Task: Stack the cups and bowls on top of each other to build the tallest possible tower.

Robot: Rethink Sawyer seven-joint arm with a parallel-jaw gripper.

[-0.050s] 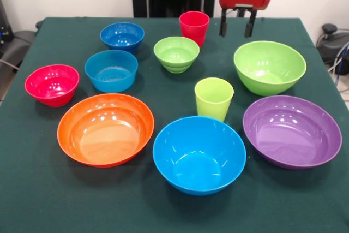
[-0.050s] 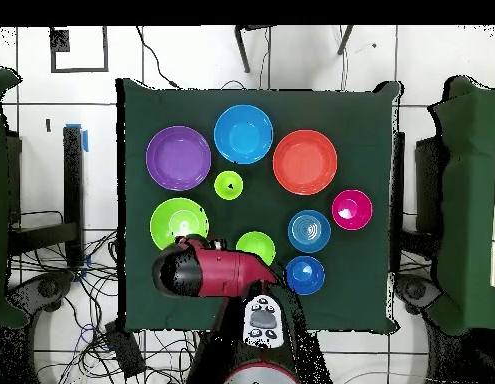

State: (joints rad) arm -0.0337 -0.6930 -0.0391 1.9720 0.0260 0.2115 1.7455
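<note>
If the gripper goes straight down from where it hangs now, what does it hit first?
Probably bare tablecloth. The open gripper hangs between the red cup and the large green bowl; depth is unclear, so it might clip that bowl's far rim.

orange bowl (image 1: 106,129), purple bowl (image 1: 292,130), red cup (image 1: 194,27)

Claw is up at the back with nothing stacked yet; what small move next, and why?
Probably lower the open claw toward the large lime-green bowl. It hangs empty just behind that bowl's rim, and every piece sits separate on the table, so a wide base comes first.
</note>
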